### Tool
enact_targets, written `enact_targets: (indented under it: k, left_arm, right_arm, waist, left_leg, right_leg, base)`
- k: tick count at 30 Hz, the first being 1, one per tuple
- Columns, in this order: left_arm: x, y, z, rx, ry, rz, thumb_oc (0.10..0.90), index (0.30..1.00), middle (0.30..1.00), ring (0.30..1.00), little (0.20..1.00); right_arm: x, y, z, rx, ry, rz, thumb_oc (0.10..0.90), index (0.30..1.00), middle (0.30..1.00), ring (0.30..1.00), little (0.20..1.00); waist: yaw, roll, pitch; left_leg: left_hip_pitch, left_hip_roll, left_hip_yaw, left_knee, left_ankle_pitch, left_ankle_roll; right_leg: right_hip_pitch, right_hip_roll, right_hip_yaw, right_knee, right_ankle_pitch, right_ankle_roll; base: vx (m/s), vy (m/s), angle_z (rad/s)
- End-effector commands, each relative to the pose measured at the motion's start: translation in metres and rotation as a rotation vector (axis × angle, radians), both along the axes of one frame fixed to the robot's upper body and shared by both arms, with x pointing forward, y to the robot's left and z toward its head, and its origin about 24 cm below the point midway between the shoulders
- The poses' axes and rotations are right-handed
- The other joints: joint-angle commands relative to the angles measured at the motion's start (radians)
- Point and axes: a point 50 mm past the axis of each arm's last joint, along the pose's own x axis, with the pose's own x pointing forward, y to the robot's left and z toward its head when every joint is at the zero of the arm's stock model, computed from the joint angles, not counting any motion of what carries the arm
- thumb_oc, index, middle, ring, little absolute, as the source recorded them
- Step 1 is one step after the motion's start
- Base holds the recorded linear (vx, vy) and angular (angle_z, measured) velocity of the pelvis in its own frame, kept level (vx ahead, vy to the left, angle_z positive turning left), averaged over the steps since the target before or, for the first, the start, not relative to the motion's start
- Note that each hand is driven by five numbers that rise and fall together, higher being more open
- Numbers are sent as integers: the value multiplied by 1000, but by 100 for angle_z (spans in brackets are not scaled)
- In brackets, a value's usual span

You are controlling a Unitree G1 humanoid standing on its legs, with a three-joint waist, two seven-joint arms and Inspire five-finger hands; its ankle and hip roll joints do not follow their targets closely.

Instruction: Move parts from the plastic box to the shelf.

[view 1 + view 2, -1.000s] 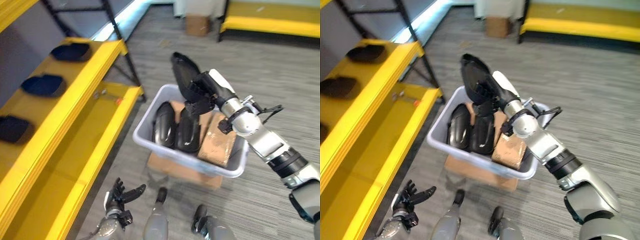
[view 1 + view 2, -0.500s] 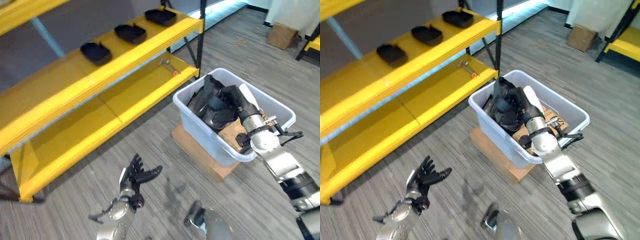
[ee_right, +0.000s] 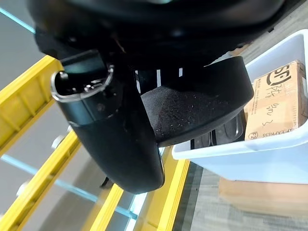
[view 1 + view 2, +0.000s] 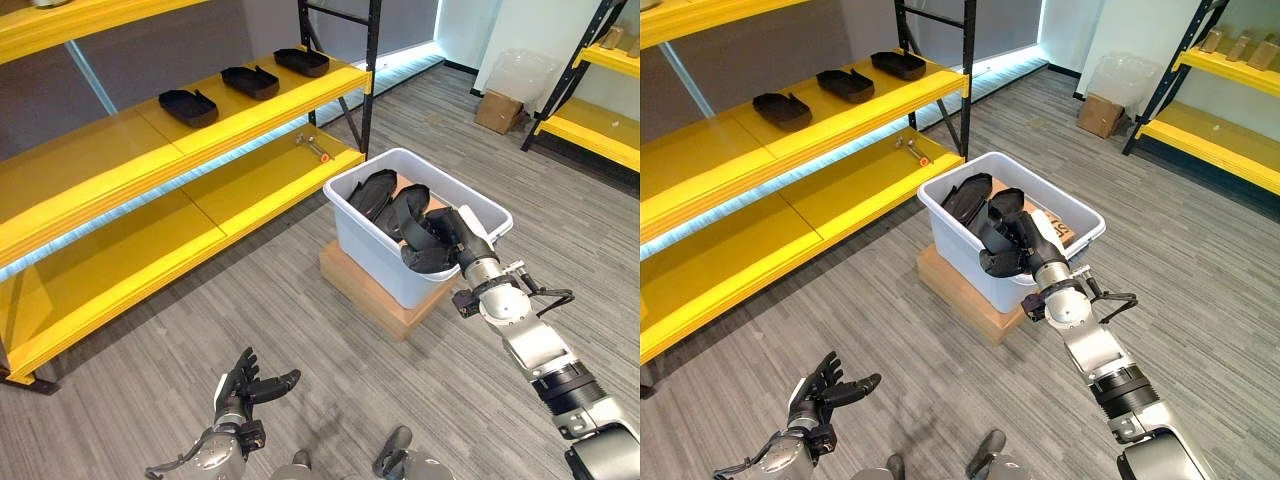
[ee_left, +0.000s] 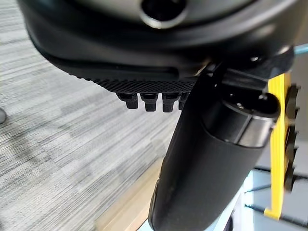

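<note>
The right hand [image 4: 452, 236] has its fingers curled round a black part [image 4: 432, 254] and holds it at the rim of the plastic box [image 4: 372, 243], lower than a moment ago, when the part was held up high. The robot has also turned a little towards the shelf [image 4: 150, 130], where three parts [image 4: 188, 105] already sit. The left hand [image 4: 243, 388] hangs low, fingers spread, holding nothing

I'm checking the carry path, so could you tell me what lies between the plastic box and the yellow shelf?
Bare grey floor, seen in the left eye view, separates the plastic box from the yellow shelf.
</note>
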Motion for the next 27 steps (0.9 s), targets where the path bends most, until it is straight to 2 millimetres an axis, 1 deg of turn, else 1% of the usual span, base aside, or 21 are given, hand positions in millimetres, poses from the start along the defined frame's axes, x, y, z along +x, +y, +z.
enact_targets:
  k: [1, 4, 6, 13, 23, 27]
  left_arm:
    - [18, 10, 30, 64, -175, 8, 900, 1000, 1000, 1000, 1000]
    - [19, 10, 30, 63, -176, 13, 900, 1000, 1000, 1000, 1000]
    - [19, 8, 29, 55, -174, 12, 900, 1000, 1000, 1000, 1000]
    - [19, 4, 27, 49, -167, -5, 900, 1000, 1000, 1000, 1000]
    - [20, 3, 28, 51, -170, -7, 900, 1000, 1000, 1000, 1000]
    - [24, 7, 33, 61, -193, 3, 900, 1000, 1000, 1000, 1000]
  right_arm:
    - [6, 27, 72, 8, -324, 119, 400, 300, 300, 300, 300]
    - [6, 29, 72, 7, -325, 123, 400, 300, 300, 300, 300]
    - [8, 31, 68, 9, -303, 129, 400, 300, 300, 300, 300]
    - [9, 36, 63, 13, -284, 149, 400, 300, 300, 300, 300]
    - [7, 33, 61, 11, -279, 143, 400, 300, 300, 300, 300]
    - [7, 27, 68, 9, -309, 120, 400, 300, 300, 300, 300]
  waist:
    - [19, 10, -65]
    - [22, 7, -67]
    - [17, 5, -68]
    - [11, 1, -75]
    - [8, -7, -79]
    - [24, -25, -52]
  left_leg:
    - [101, -32, 16, -78, 15, -6]
    - [102, -34, 18, -77, 12, -5]
    - [118, -42, 23, -94, 16, 1]
    - [136, -43, 34, -94, 4, 6]
    - [139, -38, 33, -84, -8, 5]
    - [65, -30, 16, 79, -77, 11]
  right_leg:
    - [83, -27, 12, -209, 229, 78]
    - [86, -27, 13, -220, 235, 80]
    - [84, -27, 27, -230, 254, 88]
    - [81, -28, 42, -228, 255, 92]
    - [91, -25, 44, -238, 257, 95]
    - [91, -47, 33, -220, 252, 91]
  base:
    - [-13, 38, 25]
    - [-3, 15, -2]
    - [2, 36, -1]
    - [23, 5, -11]
    - [14, -1, -1]
    - [-19, -2, 4]
